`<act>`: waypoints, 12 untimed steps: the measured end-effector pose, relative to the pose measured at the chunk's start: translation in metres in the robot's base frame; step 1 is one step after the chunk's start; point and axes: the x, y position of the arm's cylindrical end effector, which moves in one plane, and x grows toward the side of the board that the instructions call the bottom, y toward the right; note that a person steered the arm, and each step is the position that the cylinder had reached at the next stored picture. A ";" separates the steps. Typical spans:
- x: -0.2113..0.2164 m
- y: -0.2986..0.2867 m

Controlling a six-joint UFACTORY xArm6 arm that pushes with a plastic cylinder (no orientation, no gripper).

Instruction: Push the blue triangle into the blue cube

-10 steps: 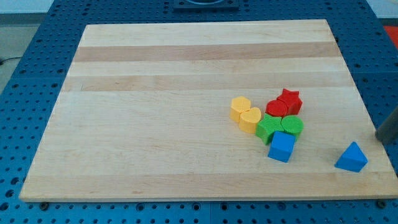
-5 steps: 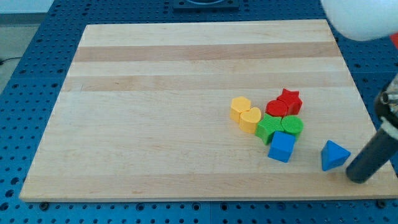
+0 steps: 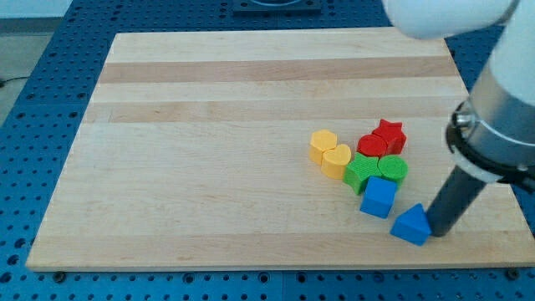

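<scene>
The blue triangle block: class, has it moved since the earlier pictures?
Yes. The blue triangle block has slid toward the view's left, closing on the unmoved blue cube block. My tip is against its right side.

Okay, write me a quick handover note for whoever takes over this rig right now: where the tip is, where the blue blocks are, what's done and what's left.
My tip sits against the blue triangle on its right side in the view, near the board's bottom edge.
The blue cube lies just up and to the left of the triangle; a thin gap seems to remain, though I can't be sure.
Cube sits at the bottom of the cluster, below the green blocks.
Done: triangle brought close to the cube.
Left: a short push leftward and slightly up to make contact.
</scene>
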 end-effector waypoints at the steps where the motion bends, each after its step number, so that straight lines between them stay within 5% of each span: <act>1: 0.001 -0.027; 3: 0.034 -0.036; 5: -0.007 -0.080; 9: 0.006 -0.166; 12: -0.010 -0.158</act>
